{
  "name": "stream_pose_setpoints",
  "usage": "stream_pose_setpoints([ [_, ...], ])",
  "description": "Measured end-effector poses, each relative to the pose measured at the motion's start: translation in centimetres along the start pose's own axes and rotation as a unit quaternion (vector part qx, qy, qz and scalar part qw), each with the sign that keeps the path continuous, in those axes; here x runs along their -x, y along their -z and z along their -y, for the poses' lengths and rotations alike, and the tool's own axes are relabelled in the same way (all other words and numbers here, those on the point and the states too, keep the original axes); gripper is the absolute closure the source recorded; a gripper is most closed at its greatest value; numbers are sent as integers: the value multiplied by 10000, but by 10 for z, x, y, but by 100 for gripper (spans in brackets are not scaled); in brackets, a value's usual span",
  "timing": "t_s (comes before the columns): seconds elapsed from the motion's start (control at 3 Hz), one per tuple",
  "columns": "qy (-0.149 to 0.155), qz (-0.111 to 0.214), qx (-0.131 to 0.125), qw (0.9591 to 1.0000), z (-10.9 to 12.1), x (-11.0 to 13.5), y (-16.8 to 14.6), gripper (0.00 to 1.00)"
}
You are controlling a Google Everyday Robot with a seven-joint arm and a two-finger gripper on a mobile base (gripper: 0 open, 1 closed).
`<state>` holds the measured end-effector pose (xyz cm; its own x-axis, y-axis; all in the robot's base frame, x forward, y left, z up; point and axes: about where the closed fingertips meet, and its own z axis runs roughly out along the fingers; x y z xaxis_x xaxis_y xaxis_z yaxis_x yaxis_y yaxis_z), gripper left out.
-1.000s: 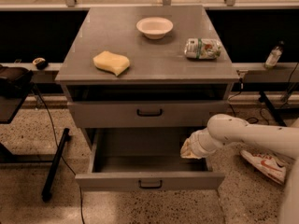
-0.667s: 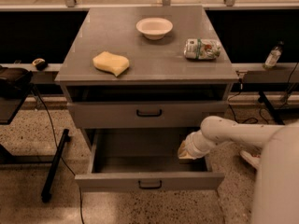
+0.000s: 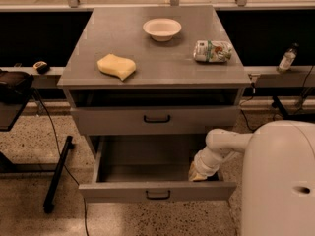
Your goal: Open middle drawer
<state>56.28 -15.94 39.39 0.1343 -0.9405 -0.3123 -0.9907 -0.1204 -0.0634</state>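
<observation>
The middle drawer is a grey flat front with a small dark loop handle. It sits under the top drawer and is pulled out. Above it the top drawer is closed, with its own handle. My gripper is low at the right inner side of the open middle drawer, above and to the right of its handle. My white arm reaches to it from the right.
On the cabinet top lie a yellow sponge, a white bowl and a snack bag. My white body fills the lower right. A black stand leg is at the left, and a bottle on the right ledge.
The arm has drawn in and my gripper has moved down inside the open middle drawer. My body now fills more of the lower right. The drawers have not moved.
</observation>
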Motion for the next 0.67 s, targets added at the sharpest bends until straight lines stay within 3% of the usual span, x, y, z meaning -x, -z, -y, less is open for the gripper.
stream_pose_setpoints([
  [0.33, 109, 117, 482, 9987, -26, 7, 8, 100],
  [0.67, 304, 264, 1039, 9938, -52, 22, 17, 100],
])
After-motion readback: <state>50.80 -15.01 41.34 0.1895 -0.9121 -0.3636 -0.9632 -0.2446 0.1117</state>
